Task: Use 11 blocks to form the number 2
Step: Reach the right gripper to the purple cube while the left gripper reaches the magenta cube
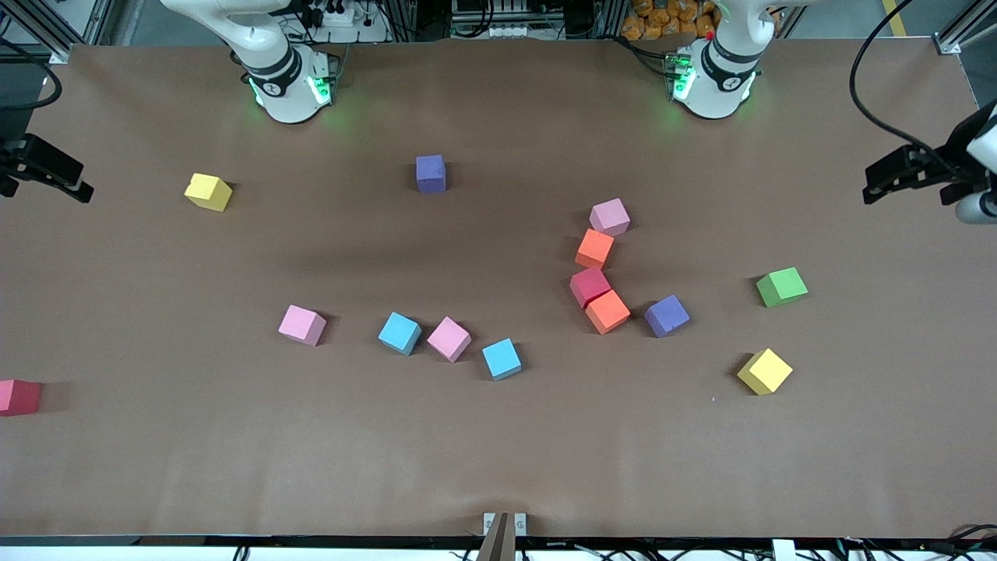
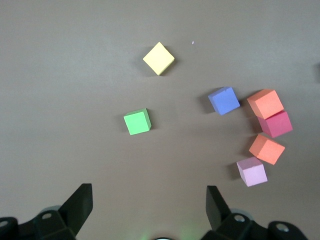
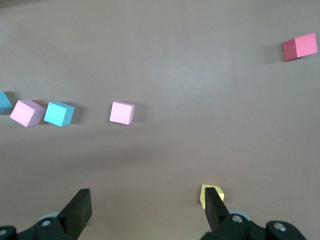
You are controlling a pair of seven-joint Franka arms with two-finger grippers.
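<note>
The blocks lie loose on the brown table and no number 2 shows. Toward the left arm's end, a pink block, an orange block, a red block and a second orange block make a crooked chain. A purple block sits beside it. Mid-table are a pink block, a light blue block, another pink block and another light blue block. My left gripper and right gripper hang high over their own ends, open and empty.
A green cube and a yellow cube lie toward the left arm's end. Near the bases sit a purple cube and a yellow cube. A red cube sits at the right arm's end.
</note>
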